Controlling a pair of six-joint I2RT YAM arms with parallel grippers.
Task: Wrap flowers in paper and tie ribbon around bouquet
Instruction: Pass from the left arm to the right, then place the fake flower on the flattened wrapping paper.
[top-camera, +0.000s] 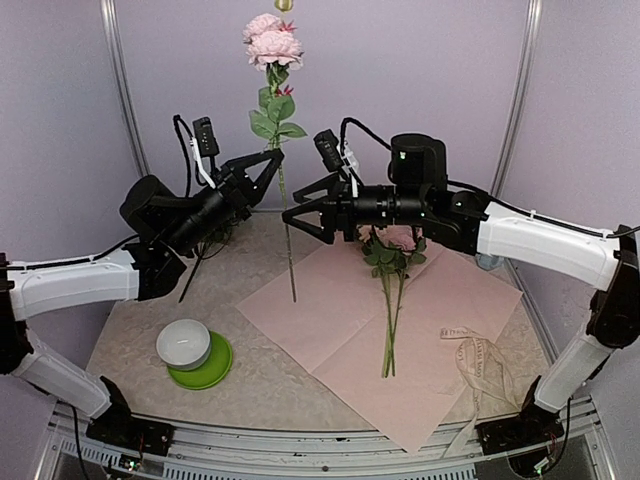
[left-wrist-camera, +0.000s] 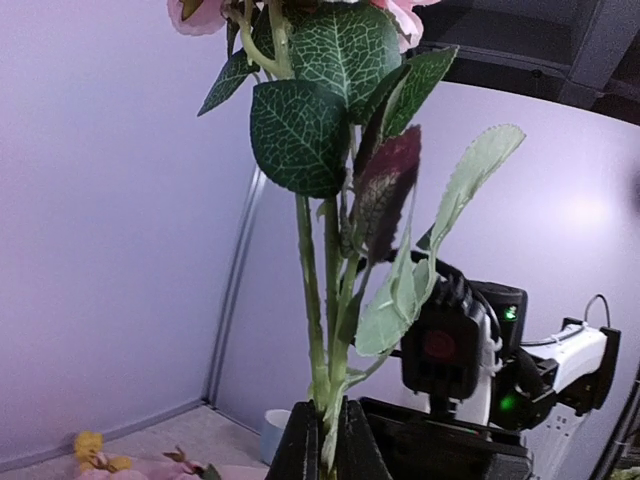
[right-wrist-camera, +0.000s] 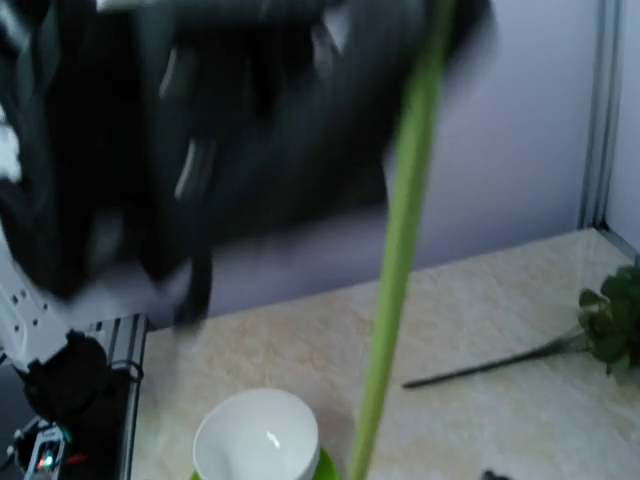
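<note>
**Desk:** How do the arms stand?
**Photographer:** The left arm (top-camera: 150, 235) reaches up and inward, jaws clamped on the stalk of a pink rose (top-camera: 272, 45) held upright over the worktop (top-camera: 130, 330). The right arm (top-camera: 540, 240) stretches level across, jaws spread wide beside that stalk.
**Desk:** And the rest?
**Photographer:** Other flowers (top-camera: 386, 260) lie on the paper (top-camera: 450, 290), the ribbon (top-camera: 478, 355) at its right edge.
</note>
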